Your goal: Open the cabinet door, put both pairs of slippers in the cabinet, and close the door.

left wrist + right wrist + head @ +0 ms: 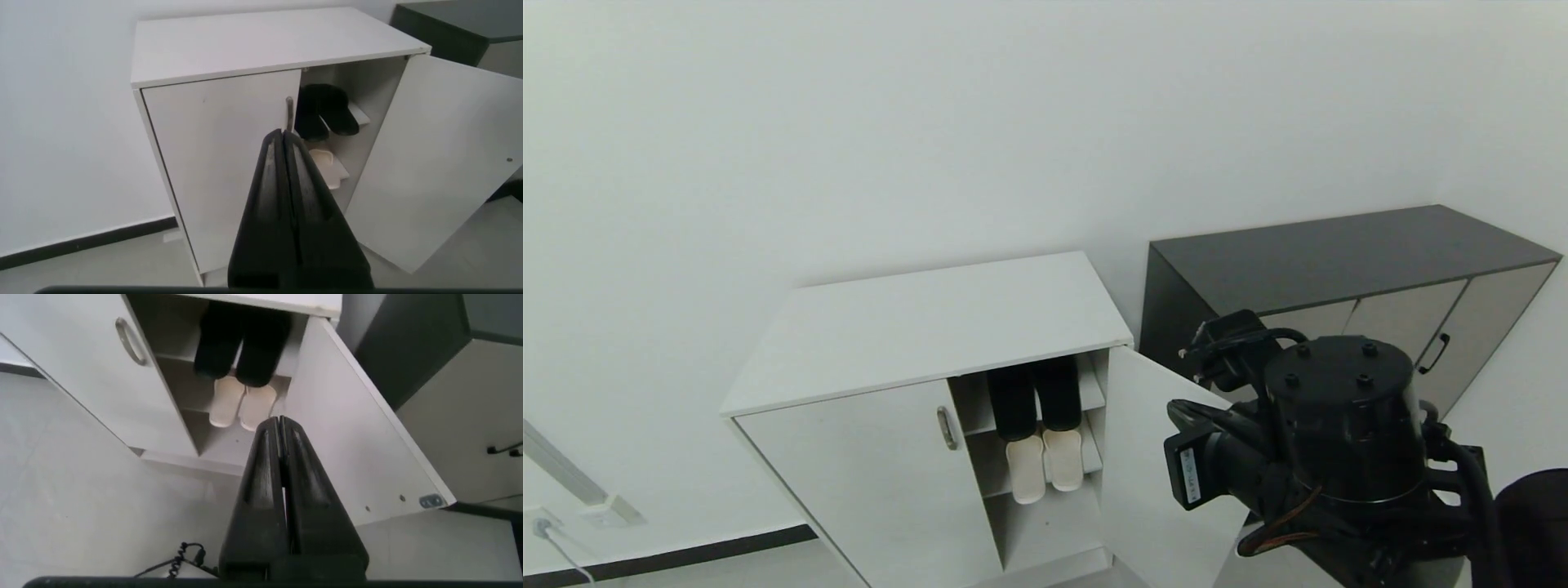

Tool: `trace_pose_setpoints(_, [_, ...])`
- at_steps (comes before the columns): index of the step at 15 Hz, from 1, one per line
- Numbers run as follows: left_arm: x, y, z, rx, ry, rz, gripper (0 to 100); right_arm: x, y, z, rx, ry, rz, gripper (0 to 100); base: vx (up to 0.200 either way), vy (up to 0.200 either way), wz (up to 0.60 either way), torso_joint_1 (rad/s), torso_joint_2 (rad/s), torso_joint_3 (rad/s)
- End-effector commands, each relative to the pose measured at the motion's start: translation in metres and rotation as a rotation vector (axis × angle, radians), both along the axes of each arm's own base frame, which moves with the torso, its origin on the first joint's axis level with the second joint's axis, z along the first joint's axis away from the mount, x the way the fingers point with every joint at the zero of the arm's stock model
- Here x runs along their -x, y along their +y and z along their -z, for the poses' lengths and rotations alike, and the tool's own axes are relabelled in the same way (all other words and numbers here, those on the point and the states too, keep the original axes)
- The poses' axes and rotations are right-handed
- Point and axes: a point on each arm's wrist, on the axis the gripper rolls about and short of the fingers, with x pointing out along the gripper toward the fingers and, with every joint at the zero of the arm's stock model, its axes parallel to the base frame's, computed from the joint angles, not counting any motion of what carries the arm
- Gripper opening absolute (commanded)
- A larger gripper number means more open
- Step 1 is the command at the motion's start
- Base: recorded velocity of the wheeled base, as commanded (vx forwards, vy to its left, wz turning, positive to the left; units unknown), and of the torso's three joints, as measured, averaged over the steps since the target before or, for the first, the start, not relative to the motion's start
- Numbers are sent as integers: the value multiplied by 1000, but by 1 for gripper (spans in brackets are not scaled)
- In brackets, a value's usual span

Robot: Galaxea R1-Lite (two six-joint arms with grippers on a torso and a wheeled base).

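A plain indoor room, set up like a home hallway or a bare test room. A blank white wall (pixel 931 122) runs behind a low white cabinet (pixel 923 327), whose shelves carry black slippers (pixel 1035 400) and white slippers (pixel 1045 465). A dark sideboard (pixel 1339 253) with handled doors stands just beside it. The floor (pixel 768 565) is pale, edged by black skirting (pixel 686 555). A socket (pixel 539 523) and white trunking (pixel 564 474) sit low on the wall.
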Motion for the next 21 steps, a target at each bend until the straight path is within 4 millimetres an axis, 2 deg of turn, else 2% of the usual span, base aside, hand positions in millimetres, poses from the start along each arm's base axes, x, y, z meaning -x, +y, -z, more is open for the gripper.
trace_pose_setpoints(1, [0, 0, 0, 1, 1, 0, 0, -2, 0, 6, 13, 11, 10, 0, -200, 0, 0, 2, 2, 2])
trace_pose_setpoints(5, [0, 0, 0, 1, 1, 0, 0, -10, -7, 12, 6, 3, 45, 0, -200, 0, 0, 0, 6, 4])
trace_pose_setpoints(8, [0, 0, 0, 1, 1, -2, 0, -28, -18, 15, 10, 12, 103, 0, 0, 0, 0, 0, 0, 0])
trace_pose_setpoints(10, [0, 0, 0, 1, 1, -2, 0, -55, -33, 16, 14, 22, 137, 0, 0, 0, 0, 0, 0, 0])
trace_pose_setpoints(13, [0, 0, 0, 1, 1, -2, 0, -114, -55, 8, -25, 3, 205, 0, 0, 0, 0, 0, 0, 0])
trace_pose_setpoints(15, [0, 0, 0, 1, 1, -2, 0, -148, -65, 10, -41, -5, 257, 0, 0, 0, 0, 0, 0, 0])
trace_pose_setpoints(16, [0, 0, 0, 1, 1, -2, 0, -154, -67, 12, -44, -3, 259, 0, 0, 0, 0, 0, 0, 0])
trace_pose_setpoints(19, [0, 0, 0, 1, 1, -2, 0, -192, -83, 24, -58, 14, 296, 0, 0, 0, 0, 0, 0, 0])
trace_pose_setpoints(21, [0, 0, 0, 1, 1, -2, 0, -205, -87, 33, -65, 29, 295, 0, 0, 0, 0, 0, 0, 0])
